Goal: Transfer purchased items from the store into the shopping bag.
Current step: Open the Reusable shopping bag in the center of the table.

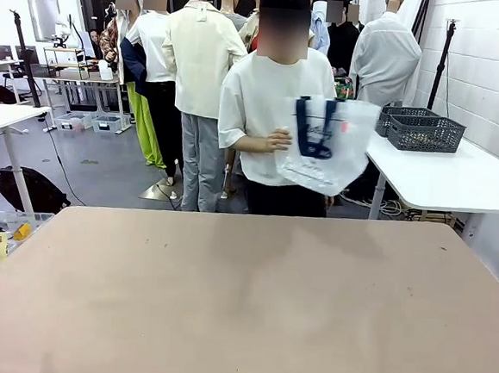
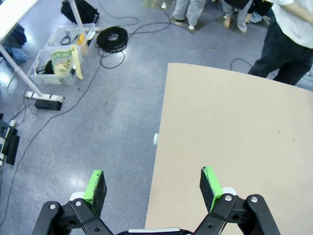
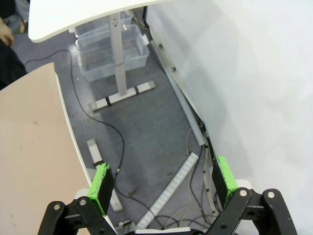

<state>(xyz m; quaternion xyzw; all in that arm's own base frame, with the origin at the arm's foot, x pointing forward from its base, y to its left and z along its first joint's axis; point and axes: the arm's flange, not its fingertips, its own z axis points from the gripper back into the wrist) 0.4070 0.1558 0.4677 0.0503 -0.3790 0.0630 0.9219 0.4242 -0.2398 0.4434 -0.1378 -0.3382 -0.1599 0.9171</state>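
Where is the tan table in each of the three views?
Front view: the tan table fills the lower half.
Left wrist view: the tan table takes the right side.
Right wrist view: the tan table is a strip at the left edge.
Shared landmark: the person at its far edge, centre in front; dark trousers top right in left wrist; dark clothing upper left in right wrist.
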